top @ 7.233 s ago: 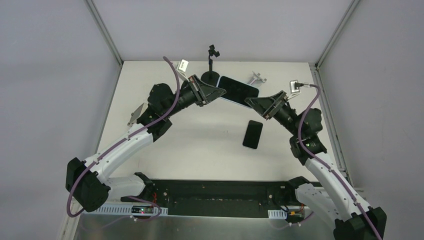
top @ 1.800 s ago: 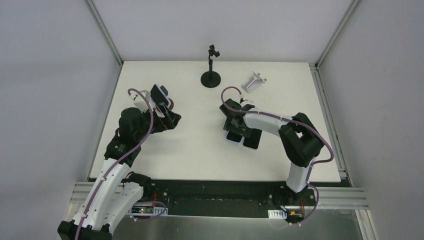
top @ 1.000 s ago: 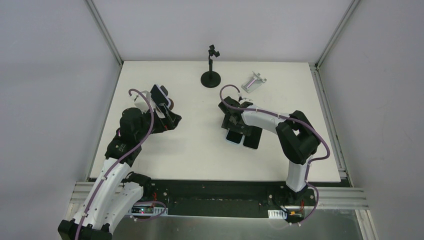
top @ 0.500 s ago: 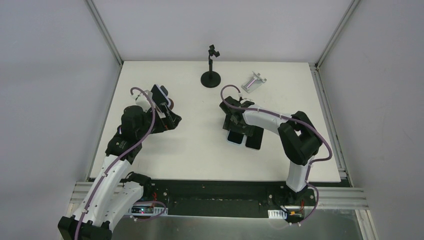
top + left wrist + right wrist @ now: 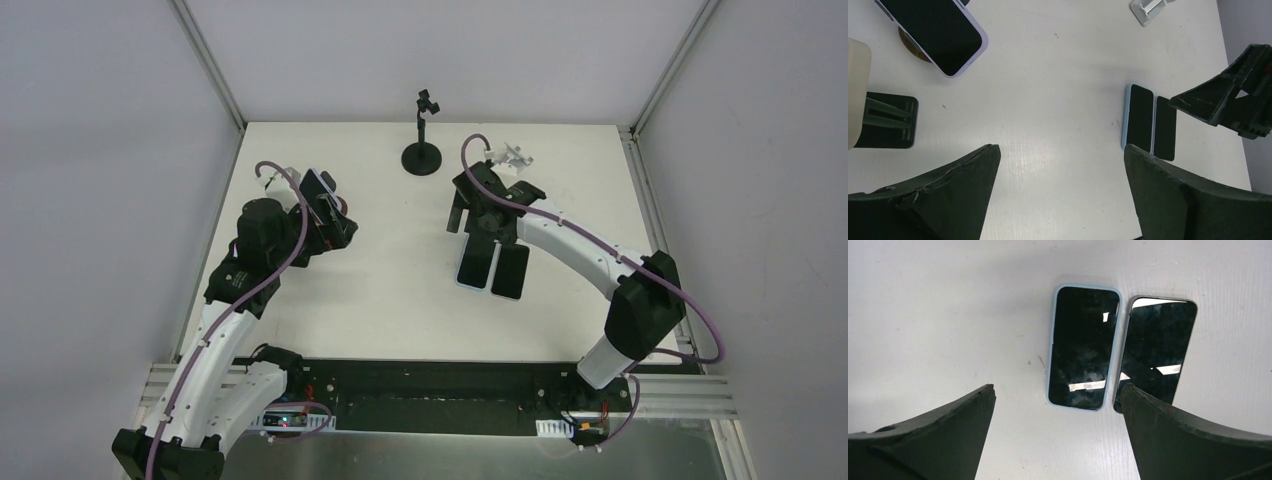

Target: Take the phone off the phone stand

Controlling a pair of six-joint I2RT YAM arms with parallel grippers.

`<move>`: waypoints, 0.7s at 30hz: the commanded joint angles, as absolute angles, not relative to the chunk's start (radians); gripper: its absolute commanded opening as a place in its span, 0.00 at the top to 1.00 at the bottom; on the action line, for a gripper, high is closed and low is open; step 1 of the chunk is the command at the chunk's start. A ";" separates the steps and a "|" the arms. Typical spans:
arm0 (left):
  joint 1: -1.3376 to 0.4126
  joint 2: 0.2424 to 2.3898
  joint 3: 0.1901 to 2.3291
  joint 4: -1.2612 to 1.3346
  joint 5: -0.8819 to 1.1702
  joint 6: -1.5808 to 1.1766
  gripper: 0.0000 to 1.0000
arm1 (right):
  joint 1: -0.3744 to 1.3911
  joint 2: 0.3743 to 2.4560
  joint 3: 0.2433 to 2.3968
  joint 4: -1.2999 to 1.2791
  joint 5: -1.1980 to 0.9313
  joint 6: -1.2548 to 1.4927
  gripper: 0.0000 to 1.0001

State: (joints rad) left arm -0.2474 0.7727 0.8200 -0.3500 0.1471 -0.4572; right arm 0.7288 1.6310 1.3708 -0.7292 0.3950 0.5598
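The black phone stand point(image 5: 421, 157) stands at the back of the table, and its clamp on top holds nothing. The phone point(image 5: 473, 266), in a light blue case point(image 5: 1083, 347), lies flat and face up on the white table. A bare black phone point(image 5: 510, 271) lies right beside it. My right gripper point(image 5: 482, 225) hovers above the table just beyond the far ends of both phones. It is open and holds nothing point(image 5: 1056, 386). My left gripper point(image 5: 335, 228) is open over bare table at the left point(image 5: 1060, 147), well apart from the phones.
A small silver stand point(image 5: 515, 157) sits at the back right, partly behind the right arm's cable. In the left wrist view a lavender-cased phone point(image 5: 930, 30) sits over a brown round disc point(image 5: 907, 44), with a dark block point(image 5: 883, 122) near it.
My right gripper has risen off the two phones and drawn back toward the far side, its jaws spreading wider. The blue-cased phone stays flat on the table. The left arm has moved left and down, and its gripper has opened wide.
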 commanded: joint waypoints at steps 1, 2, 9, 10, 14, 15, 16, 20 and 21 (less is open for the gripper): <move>-0.238 0.779 0.893 -0.395 0.091 -0.416 0.01 | 0.726 1.598 1.436 -0.768 0.323 0.468 0.00; -0.235 0.780 0.904 -0.407 0.082 -0.410 0.01 | 0.726 1.595 1.438 -0.761 0.312 0.465 0.00; -0.218 0.784 0.980 -0.488 0.025 -0.366 0.01 | 0.726 1.552 1.420 -0.721 0.242 0.405 0.00; -0.216 0.782 0.993 -0.501 0.019 -0.358 0.01 | 0.726 1.546 1.410 -0.712 0.243 0.397 0.00; -0.208 0.785 1.056 -0.563 -0.026 -0.324 0.01 | 0.726 1.513 1.372 -0.681 0.224 0.364 0.00; -0.204 0.792 1.080 -0.596 -0.056 -0.322 0.01 | 0.725 1.508 1.364 -0.669 0.202 0.355 0.00; -0.196 0.805 1.108 -0.634 -0.090 -0.323 0.01 | 0.726 1.505 1.360 -0.660 0.173 0.345 0.00; -0.118 0.871 1.206 -0.805 -0.132 -0.356 0.01 | 0.726 1.520 1.385 -0.655 0.079 0.341 0.00; -0.094 0.874 1.208 -0.819 -0.131 -0.365 0.01 | 0.726 1.527 1.396 -0.653 0.049 0.343 0.00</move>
